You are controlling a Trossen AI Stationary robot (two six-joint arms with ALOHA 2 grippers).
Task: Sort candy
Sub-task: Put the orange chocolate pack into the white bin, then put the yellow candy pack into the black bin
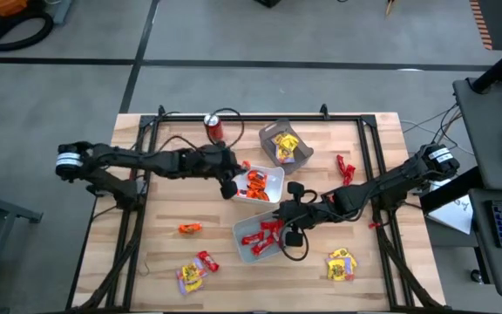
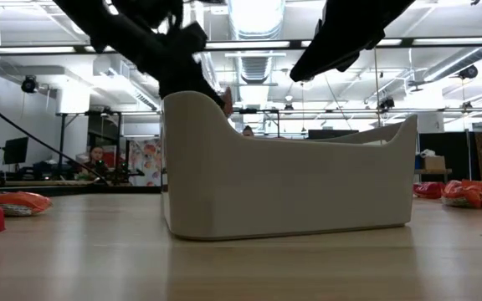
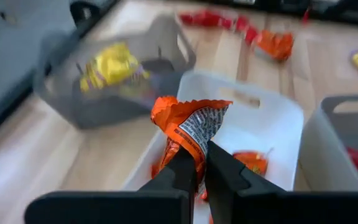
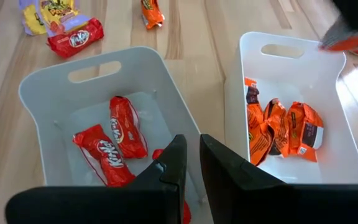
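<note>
The left gripper (image 3: 194, 163), jaws clenched on an orange candy (image 3: 190, 121), hangs over the centre white tray (image 1: 271, 174) (orange pieces inside). The right gripper (image 4: 191, 163) jaws stand nearly closed, empty, over the lower-centre tray (image 4: 45, 84) holding red candy (image 4: 126, 126).

In the low view we see the tall white plastic tray (image 2: 287, 180) hiding its own contents. Both dark arms are cut off by that picture's top edge. In the right wrist view, the blurred dark-and-orange shape (image 4: 353, 28) above the white orange-candy tray (image 4: 291, 59) is the left gripper with its orange candy.
</note>
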